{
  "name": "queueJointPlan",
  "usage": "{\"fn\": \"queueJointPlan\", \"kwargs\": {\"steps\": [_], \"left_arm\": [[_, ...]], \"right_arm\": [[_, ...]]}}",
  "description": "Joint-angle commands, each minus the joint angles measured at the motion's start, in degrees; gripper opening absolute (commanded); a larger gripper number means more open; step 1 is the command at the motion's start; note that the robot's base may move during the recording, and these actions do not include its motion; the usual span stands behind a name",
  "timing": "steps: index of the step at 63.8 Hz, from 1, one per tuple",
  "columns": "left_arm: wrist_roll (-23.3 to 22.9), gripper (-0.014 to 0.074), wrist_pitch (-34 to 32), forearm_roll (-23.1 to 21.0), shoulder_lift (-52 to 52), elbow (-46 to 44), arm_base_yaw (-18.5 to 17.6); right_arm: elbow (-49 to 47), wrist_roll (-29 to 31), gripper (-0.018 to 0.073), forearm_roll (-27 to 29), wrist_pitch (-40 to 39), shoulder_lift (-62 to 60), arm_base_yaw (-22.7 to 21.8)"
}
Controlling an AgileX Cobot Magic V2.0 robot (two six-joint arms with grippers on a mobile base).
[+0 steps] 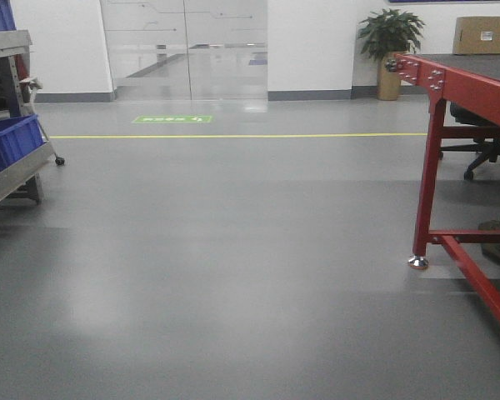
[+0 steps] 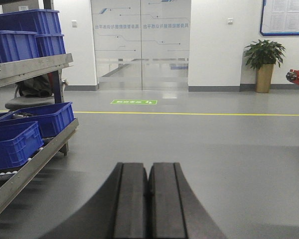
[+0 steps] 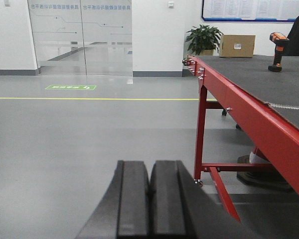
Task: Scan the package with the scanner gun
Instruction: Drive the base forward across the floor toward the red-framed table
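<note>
Left gripper (image 2: 148, 199): two flat black pads pressed face to face, nothing between them. Right gripper (image 3: 149, 199): same, closed and empty. Beyond both lies a glossy grey floor (image 1: 233, 275) with a thin yellow line (image 1: 233, 136) across it. Only my right wrist view shows the scanner gun (image 3: 277, 45): pistol-shaped, black with an orange top, upright on its foot on the dark matte top of the red metal-framed table (image 3: 249, 117), toward the far end. The package (image 3: 236, 46), a plain tan cardboard box with a small white sticker, sits left of the gun at the far end, apart from it. The front view catches the package but not the gun. The left wrist view shows neither; it has a grey metal rack (image 2: 35, 67) holding ribbed blue plastic bins (image 2: 20, 142). A potted plant (image 2: 263, 55) by the white wall appears in all three.
</note>
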State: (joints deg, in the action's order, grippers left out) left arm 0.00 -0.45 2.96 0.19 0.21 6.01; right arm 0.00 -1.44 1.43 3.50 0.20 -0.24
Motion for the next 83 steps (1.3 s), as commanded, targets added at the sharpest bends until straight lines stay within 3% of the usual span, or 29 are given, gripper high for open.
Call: {"fn": "queueJointPlan", "kwargs": {"steps": [1, 83], "left_arm": [[0.0, -0.0111, -1.0, -0.2, -0.2, -0.2, 0.0], [0.0, -0.0111, -1.0, -0.2, -0.2, -0.2, 0.0]], "right_arm": [[0.0, 0.2, -0.0162, 0.0, -1.0, -0.2, -0.2], [0.0, 0.2, -0.0162, 0.0, -1.0, -0.2, -0.2]]}}
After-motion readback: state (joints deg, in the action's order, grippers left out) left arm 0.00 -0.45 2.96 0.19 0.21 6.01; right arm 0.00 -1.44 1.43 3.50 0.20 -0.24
